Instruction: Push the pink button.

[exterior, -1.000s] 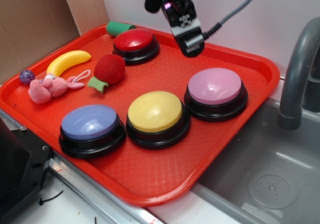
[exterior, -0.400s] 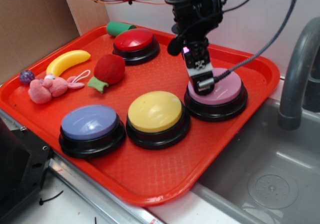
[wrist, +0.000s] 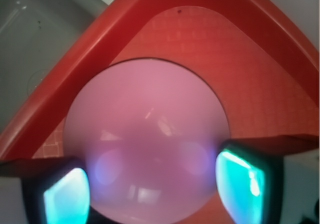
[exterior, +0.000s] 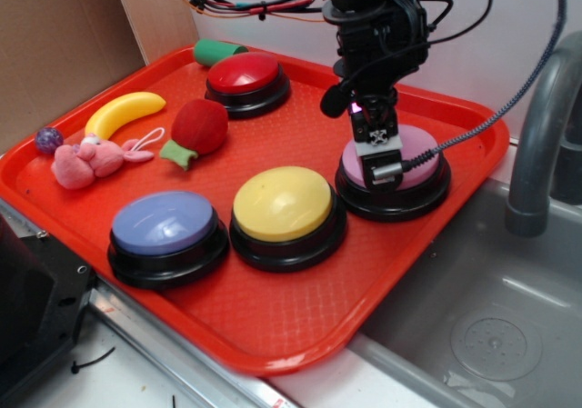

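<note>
Outside, the gripper (exterior: 386,167) points down onto the pink button (exterior: 420,154) at the tray's (exterior: 273,335) right; contact looks likely; from the wrist, the fingers (wrist: 65,196) stand spread, the button (wrist: 147,139) straight below between them.

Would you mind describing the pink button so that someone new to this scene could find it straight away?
Start at the red tray beside the sink. Four domed buttons on black bases sit on it; the pink button is the one nearest the sink, right of the yellow button. It alone has a pale pink dome, unlike the lavender-blue button, and the gripper sits over it.
</note>
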`<move>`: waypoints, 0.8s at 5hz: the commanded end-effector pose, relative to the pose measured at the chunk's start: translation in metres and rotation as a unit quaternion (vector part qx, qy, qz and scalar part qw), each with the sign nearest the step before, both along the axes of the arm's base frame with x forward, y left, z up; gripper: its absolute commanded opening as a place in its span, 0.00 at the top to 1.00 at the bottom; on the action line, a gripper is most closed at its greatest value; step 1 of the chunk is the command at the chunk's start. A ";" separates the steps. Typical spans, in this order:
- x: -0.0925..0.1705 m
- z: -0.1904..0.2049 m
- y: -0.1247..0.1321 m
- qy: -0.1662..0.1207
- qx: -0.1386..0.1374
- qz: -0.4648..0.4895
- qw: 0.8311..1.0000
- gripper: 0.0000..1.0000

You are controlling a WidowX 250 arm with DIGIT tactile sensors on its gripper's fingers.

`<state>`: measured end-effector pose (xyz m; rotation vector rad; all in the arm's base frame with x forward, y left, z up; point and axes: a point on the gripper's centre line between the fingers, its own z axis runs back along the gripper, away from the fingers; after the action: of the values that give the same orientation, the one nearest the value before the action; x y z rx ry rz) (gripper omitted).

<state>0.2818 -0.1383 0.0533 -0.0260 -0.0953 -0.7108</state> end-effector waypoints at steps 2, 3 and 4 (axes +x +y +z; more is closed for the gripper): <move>-0.020 0.074 0.006 -0.012 0.021 0.006 1.000 0.00; -0.027 0.091 0.010 -0.025 0.021 0.020 0.999 0.00; -0.032 0.102 0.016 -0.019 0.012 0.037 0.999 0.00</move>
<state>0.2510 -0.1136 0.1303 0.0285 -0.0350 -0.6471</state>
